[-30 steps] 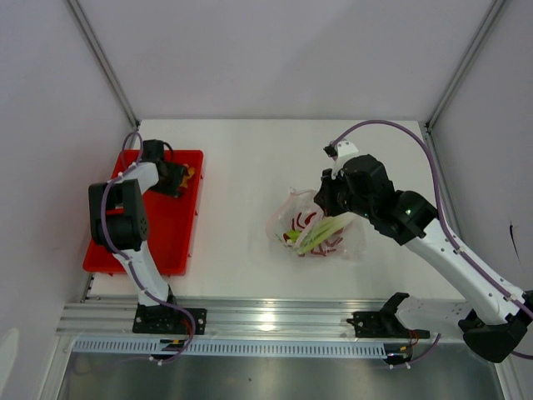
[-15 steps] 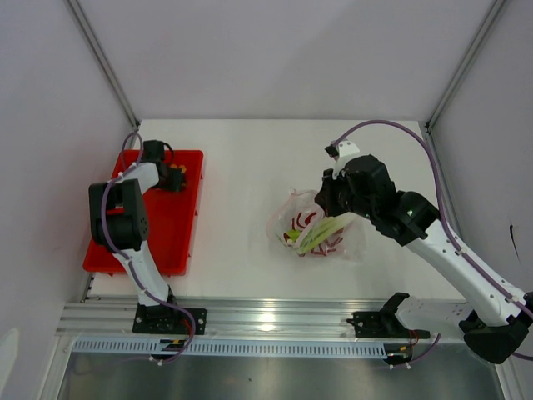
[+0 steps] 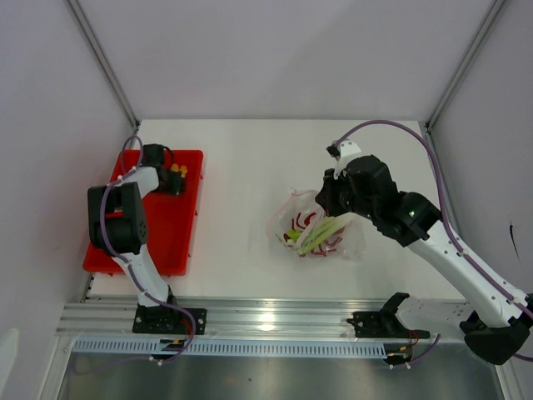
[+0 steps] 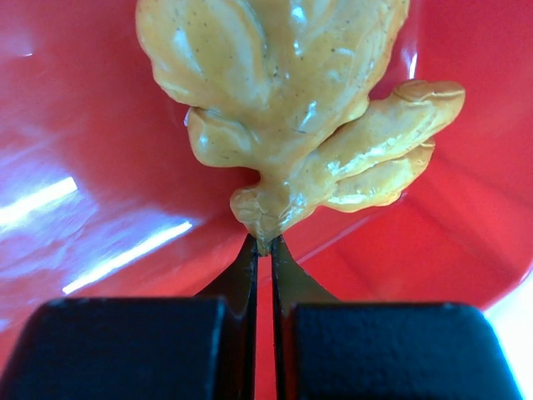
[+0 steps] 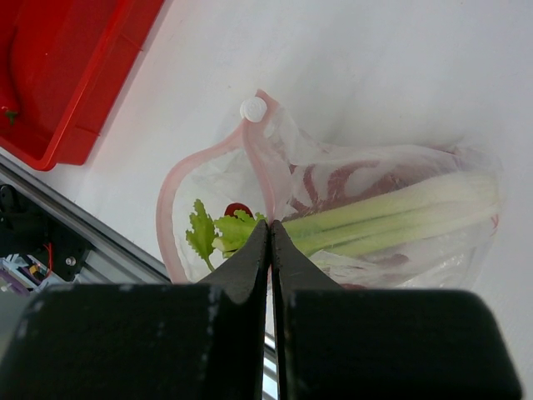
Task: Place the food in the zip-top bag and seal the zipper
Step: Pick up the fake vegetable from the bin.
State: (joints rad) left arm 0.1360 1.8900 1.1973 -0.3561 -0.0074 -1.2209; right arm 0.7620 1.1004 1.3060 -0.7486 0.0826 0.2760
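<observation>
A yellow-orange food piece lies in the red tray, and my left gripper is shut on its lower tip. From above, that piece sits at the tray's far end by the left gripper. The clear zip-top bag lies mid-table with its mouth open, holding light green stalks and red food. My right gripper is shut on the bag's pink zipper edge; the white slider tab sits at the far end of that strip.
The red tray stands at the left of the white table. A metal rail runs along the near edge. Walls close in the left, right and back sides.
My left gripper has shut on the tip of the yellow-orange piece in the tray. The right arm and the bag have stayed put.
</observation>
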